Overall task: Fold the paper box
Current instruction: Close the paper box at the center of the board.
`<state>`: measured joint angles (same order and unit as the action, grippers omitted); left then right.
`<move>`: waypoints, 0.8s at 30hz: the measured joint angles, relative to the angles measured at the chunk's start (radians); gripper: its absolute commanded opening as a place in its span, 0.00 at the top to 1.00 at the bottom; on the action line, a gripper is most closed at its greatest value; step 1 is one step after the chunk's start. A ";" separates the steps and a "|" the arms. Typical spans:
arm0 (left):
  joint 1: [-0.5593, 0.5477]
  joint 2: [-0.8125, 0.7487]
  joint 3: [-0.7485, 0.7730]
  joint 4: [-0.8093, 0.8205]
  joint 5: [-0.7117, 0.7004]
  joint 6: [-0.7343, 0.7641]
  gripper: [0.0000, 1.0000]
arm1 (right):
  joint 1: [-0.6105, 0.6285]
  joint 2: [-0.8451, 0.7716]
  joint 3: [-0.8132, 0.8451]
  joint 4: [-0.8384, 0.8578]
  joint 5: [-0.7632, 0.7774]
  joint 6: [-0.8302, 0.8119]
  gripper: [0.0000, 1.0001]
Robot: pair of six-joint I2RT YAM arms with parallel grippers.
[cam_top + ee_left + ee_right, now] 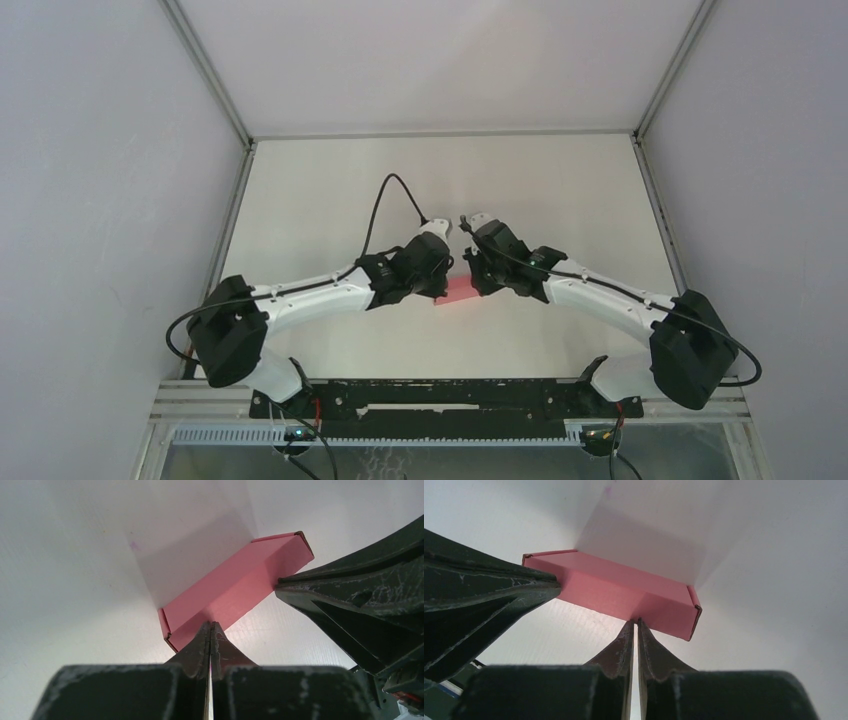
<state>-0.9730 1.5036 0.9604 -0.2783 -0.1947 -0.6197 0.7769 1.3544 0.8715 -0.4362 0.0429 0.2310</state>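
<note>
I read the pink paper box [460, 294] as lying folded on the table [320, 200], mid-table between the two wrists. Left gripper [211, 626]: fingers pressed together, tips touching a long side wall of the box. Right gripper [637, 623]: fingers likewise pressed together, tips touching a long side wall.

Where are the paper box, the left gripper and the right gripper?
paper box [235, 585]: left wrist view, broad pink panel.
left gripper [211, 626]: left wrist view, between closed fingertips.
right gripper [635, 622]: right wrist view, between closed fingertips.
</note>
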 measured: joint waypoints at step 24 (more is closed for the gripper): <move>0.000 0.062 0.065 0.003 -0.013 0.061 0.95 | -0.074 0.009 -0.004 0.017 -0.049 -0.001 0.85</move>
<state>-0.9733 1.5658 1.0252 -0.2756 -0.2077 -0.5587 0.7025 1.3636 0.8673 -0.4194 -0.0063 0.2302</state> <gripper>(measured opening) 0.009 0.150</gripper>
